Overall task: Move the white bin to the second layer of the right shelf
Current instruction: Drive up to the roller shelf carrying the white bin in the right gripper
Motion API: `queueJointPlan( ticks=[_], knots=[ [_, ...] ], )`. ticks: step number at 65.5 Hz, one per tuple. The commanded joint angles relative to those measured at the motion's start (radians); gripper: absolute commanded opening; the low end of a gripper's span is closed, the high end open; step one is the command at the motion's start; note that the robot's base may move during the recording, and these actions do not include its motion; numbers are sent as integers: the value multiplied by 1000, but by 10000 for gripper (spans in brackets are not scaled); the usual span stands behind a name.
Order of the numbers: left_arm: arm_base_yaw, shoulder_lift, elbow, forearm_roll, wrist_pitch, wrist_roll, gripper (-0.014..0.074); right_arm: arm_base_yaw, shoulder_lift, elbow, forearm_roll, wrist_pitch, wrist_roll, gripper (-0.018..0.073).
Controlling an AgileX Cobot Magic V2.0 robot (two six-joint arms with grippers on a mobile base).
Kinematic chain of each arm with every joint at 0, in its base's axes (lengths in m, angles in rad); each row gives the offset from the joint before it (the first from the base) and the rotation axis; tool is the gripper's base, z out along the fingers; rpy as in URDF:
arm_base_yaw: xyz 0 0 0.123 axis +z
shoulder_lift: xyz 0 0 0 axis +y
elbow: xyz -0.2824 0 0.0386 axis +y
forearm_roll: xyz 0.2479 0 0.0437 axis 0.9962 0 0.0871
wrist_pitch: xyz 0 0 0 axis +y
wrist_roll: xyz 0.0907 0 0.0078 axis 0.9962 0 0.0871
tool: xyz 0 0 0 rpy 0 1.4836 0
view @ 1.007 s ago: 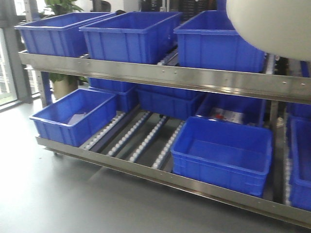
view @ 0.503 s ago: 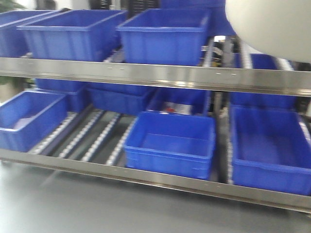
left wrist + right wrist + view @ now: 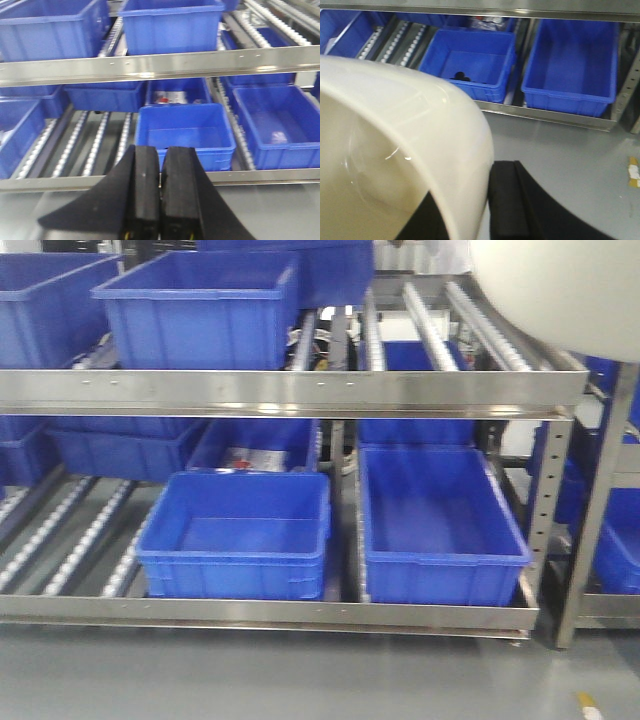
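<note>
Pinching just the rim, the right gripper (image 3: 470, 210) may drop the bin (image 3: 570, 290) at 1 o'clock; the left gripper (image 3: 160, 195) has its jaws pressed together.

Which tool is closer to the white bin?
Right. The right tool grips the white bin by its rim; the left tool, shut and empty, faces a blue crate, apart from it.

the bin (image 3: 395, 150) is cream-white, crates (image 3: 235, 535) plain blue, rack (image 3: 300, 390) silver with rows of white rollers (image 3: 75, 145), floor (image 3: 300, 670) grey, left gripper (image 3: 160, 149) black.
</note>
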Motion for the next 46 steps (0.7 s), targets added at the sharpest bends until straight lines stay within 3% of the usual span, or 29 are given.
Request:
queueJointPlan(
  ticks=[1,46],
  knots=[
    [-4,-3,37,0,-86,-3,85,-8,-6,-33,5,-93,-2,56],
    [-4,-3,37,0,-86,-3,85,-8,-5,-33,5,-93,-2,56]
  ],
)
